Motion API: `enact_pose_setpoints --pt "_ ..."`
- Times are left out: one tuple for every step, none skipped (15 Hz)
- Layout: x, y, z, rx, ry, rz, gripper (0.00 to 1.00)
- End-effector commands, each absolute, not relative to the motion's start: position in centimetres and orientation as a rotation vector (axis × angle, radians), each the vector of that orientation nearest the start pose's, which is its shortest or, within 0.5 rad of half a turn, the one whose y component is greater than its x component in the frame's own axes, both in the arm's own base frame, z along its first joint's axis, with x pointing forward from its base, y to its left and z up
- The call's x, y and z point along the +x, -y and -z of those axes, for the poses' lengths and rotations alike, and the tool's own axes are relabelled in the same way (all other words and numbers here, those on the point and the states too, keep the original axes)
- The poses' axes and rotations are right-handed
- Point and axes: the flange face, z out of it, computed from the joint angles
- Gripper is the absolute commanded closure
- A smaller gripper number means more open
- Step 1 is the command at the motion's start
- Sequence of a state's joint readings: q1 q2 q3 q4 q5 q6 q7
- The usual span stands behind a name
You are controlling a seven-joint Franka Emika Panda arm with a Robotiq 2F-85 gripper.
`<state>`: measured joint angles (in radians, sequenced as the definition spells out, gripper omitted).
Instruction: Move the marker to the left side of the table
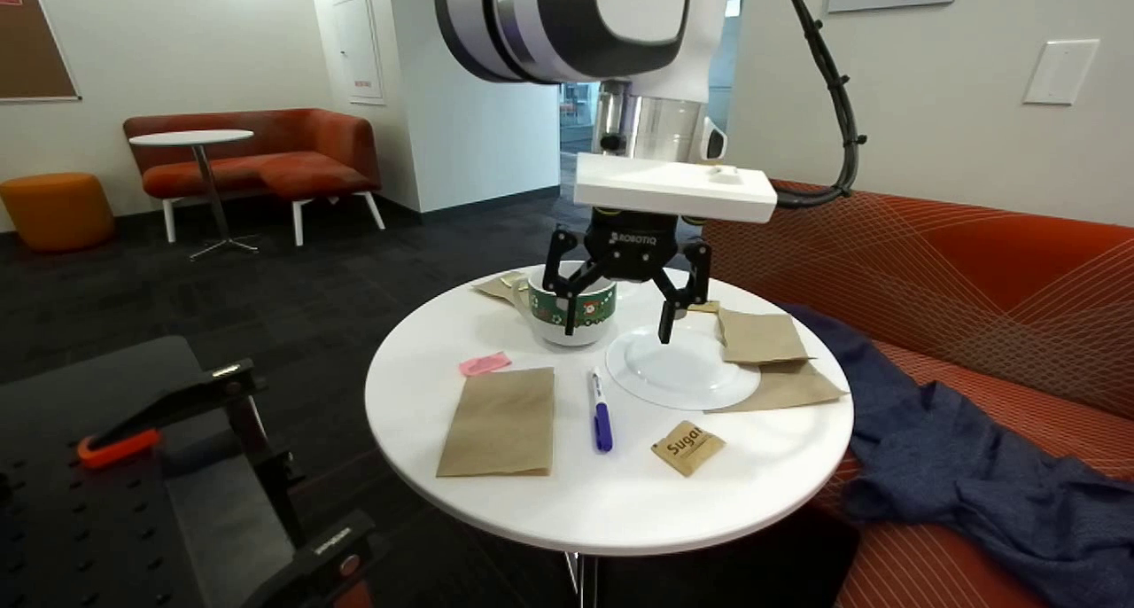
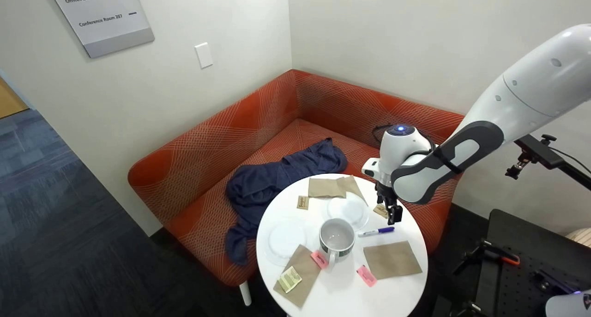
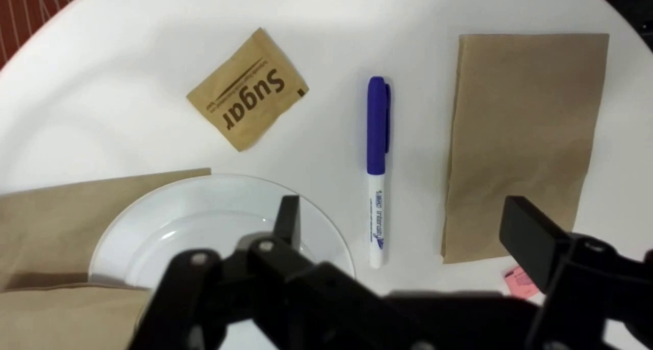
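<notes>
The gripper [image 1: 617, 331] is positioned above the round white table [image 1: 611, 506]. The fingers [image 3: 530, 240] are spread wide apart and hold nothing. The marker [image 3: 376, 161] lies flat and capped on the table surface, between a sugar packet [image 3: 248, 91] and a brown napkin [image 3: 525, 146], touching neither. The marker's white end is just beside the plate [image 3: 219, 212] but apart from the rim. In both exterior views, a mug [image 1: 594, 311] stands upright on the table, a pink packet [image 1: 485, 364] lies just beside the napkin, and a dark blue cloth [image 2: 286, 169] lies on the red sofa [image 2: 258, 123].
</notes>
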<state>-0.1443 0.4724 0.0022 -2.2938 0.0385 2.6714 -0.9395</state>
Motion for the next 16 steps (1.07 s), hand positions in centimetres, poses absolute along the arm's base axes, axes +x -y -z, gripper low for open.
enact_pose_setpoints --pt "51.7 7.9 -11.8 -2.866 1.133 -0.101 0.0" --pt "51.8 8.0 -11.3 -2.866 1.127 -0.104 0.0" --pt "51.8 8.0 -10.9 -2.865 1.124 -0.109 0.0" --pt "51.7 8.0 -10.3 -2.866 1.12 -0.113 0.0" --pt "51.7 8.0 -9.9 -2.868 1.116 -0.114 0.0" --pt "51.7 8.0 -9.5 -2.869 1.116 -0.115 0.0" --pt "51.6 7.9 -9.0 -2.871 1.118 -0.112 0.0" --pt "51.6 7.9 -8.6 -2.874 1.122 -0.111 0.0" --pt "51.6 7.8 -8.2 -2.877 1.128 -0.103 0.0" --pt "51.5 7.7 -7.8 -2.884 1.13 -0.094 0.0" --pt "51.6 7.6 -7.4 -2.893 1.131 -0.078 0.0" --pt "51.6 7.5 -7.1 -2.898 1.137 -0.063 0.0" --pt "51.6 7.4 -6.8 -2.908 1.136 -0.045 0.0" --pt "51.6 7.3 -6.5 -2.915 1.142 -0.024 0.0" --pt "51.6 7.2 -6.3 -2.924 1.142 -0.004 0.0" --pt "51.6 7.2 -6.0 -2.93 1.144 0.012 0.0"
